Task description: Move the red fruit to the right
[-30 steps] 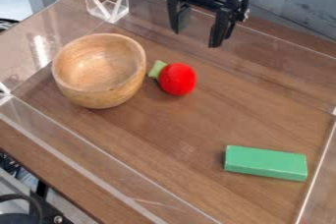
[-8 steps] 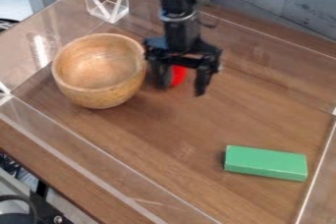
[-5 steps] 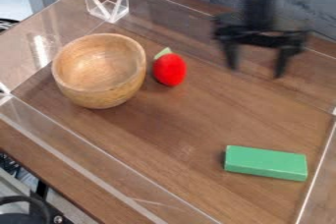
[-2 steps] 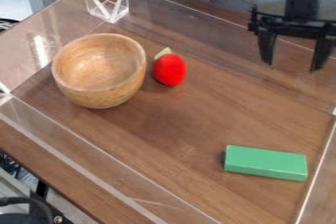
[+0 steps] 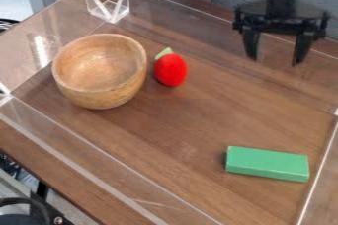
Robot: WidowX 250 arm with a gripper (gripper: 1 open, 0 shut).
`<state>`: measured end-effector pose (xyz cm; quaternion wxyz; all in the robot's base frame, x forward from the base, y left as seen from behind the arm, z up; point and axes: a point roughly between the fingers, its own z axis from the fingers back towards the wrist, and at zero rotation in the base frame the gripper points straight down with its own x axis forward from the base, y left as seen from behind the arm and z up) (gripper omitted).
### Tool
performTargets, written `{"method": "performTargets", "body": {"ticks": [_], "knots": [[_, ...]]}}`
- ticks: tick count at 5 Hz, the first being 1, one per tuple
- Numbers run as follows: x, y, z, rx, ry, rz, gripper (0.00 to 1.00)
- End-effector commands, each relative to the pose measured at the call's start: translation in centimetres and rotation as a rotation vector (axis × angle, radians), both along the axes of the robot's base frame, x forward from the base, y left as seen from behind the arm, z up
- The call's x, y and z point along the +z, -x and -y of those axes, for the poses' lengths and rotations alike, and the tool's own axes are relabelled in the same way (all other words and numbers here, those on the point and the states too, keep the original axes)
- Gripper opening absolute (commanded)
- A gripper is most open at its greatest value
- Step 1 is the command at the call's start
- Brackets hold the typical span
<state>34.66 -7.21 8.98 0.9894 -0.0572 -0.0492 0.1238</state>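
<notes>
Red fruit point(image 5: 171, 70) on tabletop point(image 5: 199, 130), just beside wooden bowl point(image 5: 101, 71), ungrasped. Gripper point(image 5: 275, 49) above far side, fingers apart, nothing between, presumably leaving room for fresh approach. Green block point(image 5: 267, 164) near front, well apart, likely uninvolved.

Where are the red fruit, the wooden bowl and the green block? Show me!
Red fruit point(image 5: 171, 70): camera view, on the middle of its red body.
Wooden bowl point(image 5: 97, 92): camera view, on its outer wall.
Green block point(image 5: 267, 163): camera view, on its flat top.
</notes>
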Motion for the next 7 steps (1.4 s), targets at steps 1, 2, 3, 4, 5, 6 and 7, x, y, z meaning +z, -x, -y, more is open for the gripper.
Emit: {"method": "performTargets", "body": {"ticks": [1,2,3,4,5,6,7], "knots": [[0.8,-0.2,-0.4,-0.014,0.003,0.034,1.0],[1.2,0.2,0.0,-0.056,0.006,0.033,1.0],[2.6,0.2,-0.1,-0.103,0.011,0.044,1.0],[4.1,0.0,-0.2,-0.141,0.015,0.067,1.0],[4.9,0.1,-0.5,-0.217,0.026,0.081,1.0],[6.1,0.8,0.7,-0.211,0.034,0.083,1.0],[5.8,0.4,2.0,-0.262,0.046,0.071,1.0]]}}
